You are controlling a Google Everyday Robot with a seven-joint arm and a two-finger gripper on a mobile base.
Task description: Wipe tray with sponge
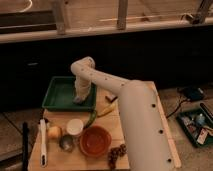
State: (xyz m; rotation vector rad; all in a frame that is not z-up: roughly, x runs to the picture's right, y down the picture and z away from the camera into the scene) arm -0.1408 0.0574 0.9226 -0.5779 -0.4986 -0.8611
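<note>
The green tray (61,95) lies at the back left of the wooden table (55,161). My white arm reaches from the lower right, bends at an elbow (83,66) above the tray and points down into it. The gripper (80,98) is low over the tray's right part, at or near its floor. I cannot pick out the sponge; it may be hidden under the gripper.
In front of the tray are a white cup (75,127), an orange bowl (95,141), a green pepper (91,118), a banana (106,109), dark grapes (116,154), a yellow fruit (54,132), a metal cup (66,143) and a white-handled utensil (43,142). A dark teal bin of clutter (197,125) stands at the right.
</note>
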